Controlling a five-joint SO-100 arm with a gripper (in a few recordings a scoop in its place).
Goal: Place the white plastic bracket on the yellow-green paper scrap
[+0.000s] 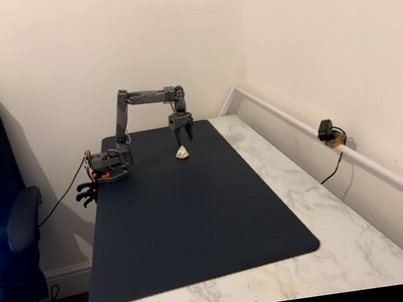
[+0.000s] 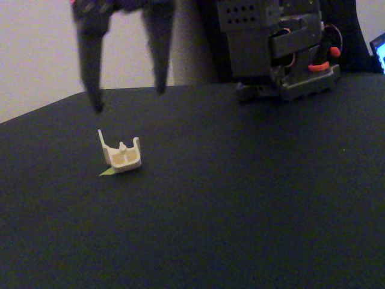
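The white plastic bracket (image 2: 122, 155) rests on the dark mat, prongs up, with a sliver of the yellow-green paper scrap (image 2: 107, 173) peeking out from under its left edge. In a fixed view the bracket (image 1: 182, 152) is a small pale speck below the arm's tip. My gripper (image 2: 128, 99) hangs open just above it, fingers spread and empty, not touching the bracket. From the other side the gripper (image 1: 184, 140) points straight down over the piece.
A dark blue mat (image 1: 197, 227) covers most of the marble table (image 1: 351, 250). The arm's base (image 1: 110, 167) stands at the mat's far left corner. A small camera (image 1: 326, 132) sits by the right wall. An office chair (image 1: 5, 223) is at the left.
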